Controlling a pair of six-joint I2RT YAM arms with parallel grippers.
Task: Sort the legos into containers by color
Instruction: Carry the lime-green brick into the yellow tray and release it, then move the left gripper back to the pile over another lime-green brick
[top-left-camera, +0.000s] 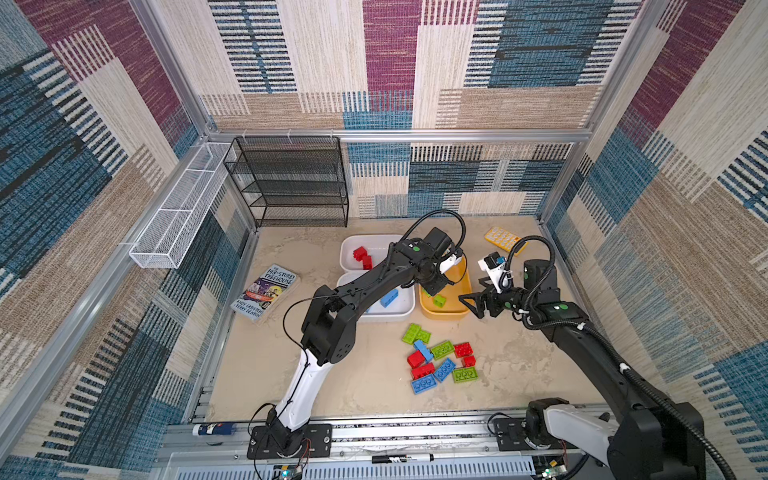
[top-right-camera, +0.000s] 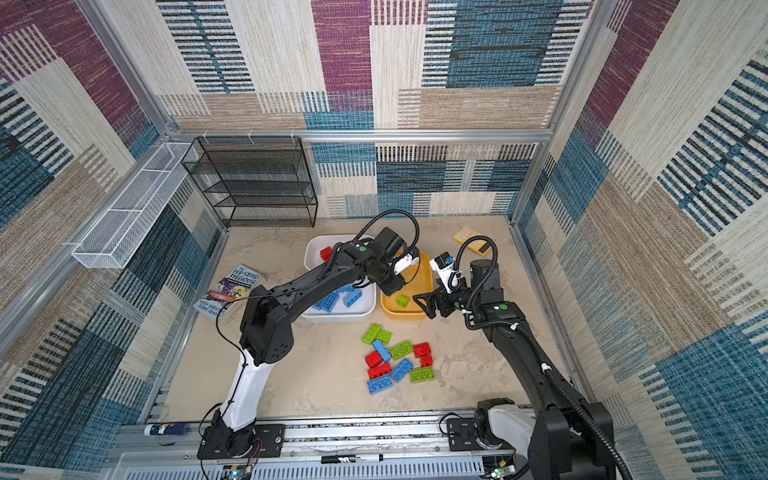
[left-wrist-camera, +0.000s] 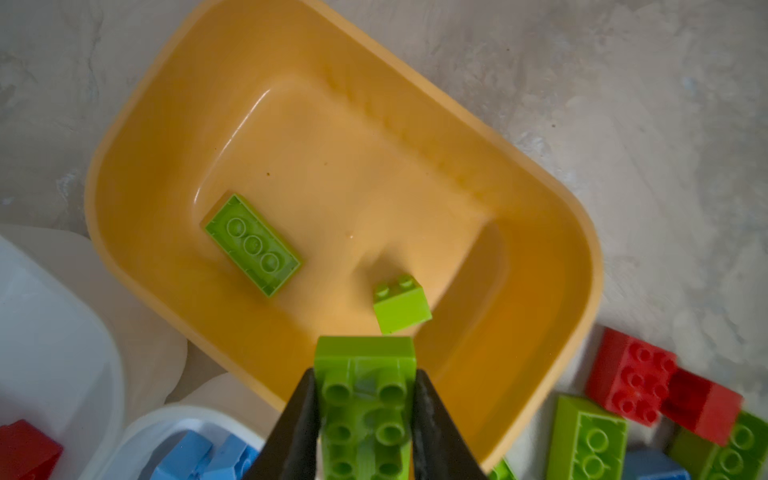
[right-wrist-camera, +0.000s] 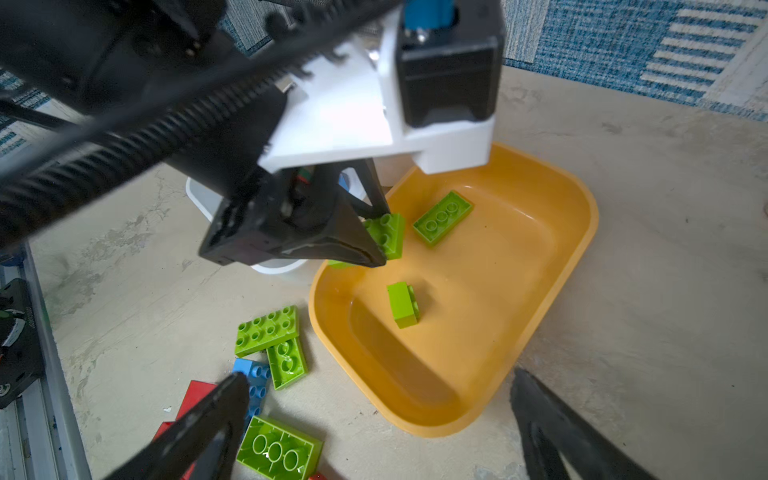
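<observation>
My left gripper (left-wrist-camera: 365, 374) is shut on a lime green lego (left-wrist-camera: 365, 411), held studs toward the wrist camera above the near end of the yellow-orange container (left-wrist-camera: 137, 137). Two green legos lie in that container, a long one (left-wrist-camera: 252, 245) and a small one (left-wrist-camera: 401, 305). In both top views the left gripper (top-left-camera: 432, 286) hangs over this container (top-left-camera: 463, 309). My right gripper (top-left-camera: 469, 307) stands open and empty beside the container's right rim. Loose red, blue and green legos (top-left-camera: 440, 359) lie in a pile on the table. One white container (top-left-camera: 353, 243) holds red legos, the other (top-left-camera: 405, 309) blue ones.
A book (top-left-camera: 268, 291) lies left of the containers. The black mesh rack (top-left-camera: 286, 183) and the white wire basket (top-left-camera: 178, 212) stand at the back left. A yellow keypad-like item (top-left-camera: 505, 239) lies at the back right. A marker (top-left-camera: 401, 458) rests on the front rail.
</observation>
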